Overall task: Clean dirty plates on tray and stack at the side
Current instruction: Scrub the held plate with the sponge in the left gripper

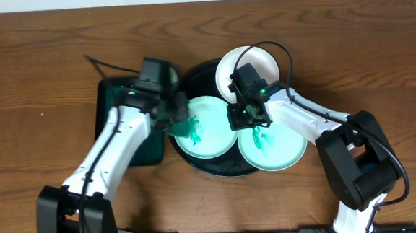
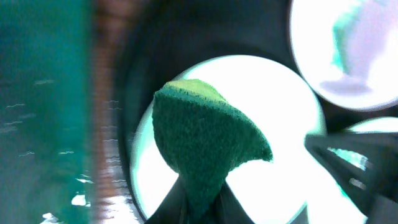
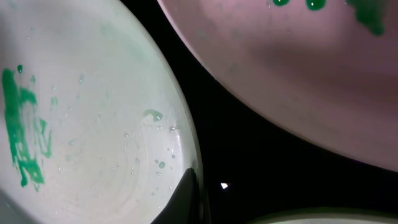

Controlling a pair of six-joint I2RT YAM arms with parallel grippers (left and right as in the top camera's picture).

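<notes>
The black tray [image 1: 198, 77] holds three dirty plates: a centre-left one [image 1: 211, 138], a front-right one [image 1: 281, 154], both with teal smears, and a back one [image 1: 232, 66]. My left gripper [image 1: 179, 122] is shut on a green sponge [image 1: 187, 127] and holds it over the centre-left plate. In the left wrist view the sponge [image 2: 205, 137] hangs from the fingers [image 2: 202, 196] above that plate [image 2: 273, 93]. My right gripper [image 1: 239, 119] sits between the two front plates. In the right wrist view one finger [image 3: 189, 193] pinches the rim of a smeared plate [image 3: 93, 124]; its other finger is hidden.
A dark-green rectangular tray [image 1: 107, 97] lies left of the black tray, under my left arm, and shows in the left wrist view [image 2: 37, 93]. A second smeared plate [image 3: 298, 74] fills the upper right of the right wrist view. Brown wood tabletop [image 1: 32, 77] surrounds the trays.
</notes>
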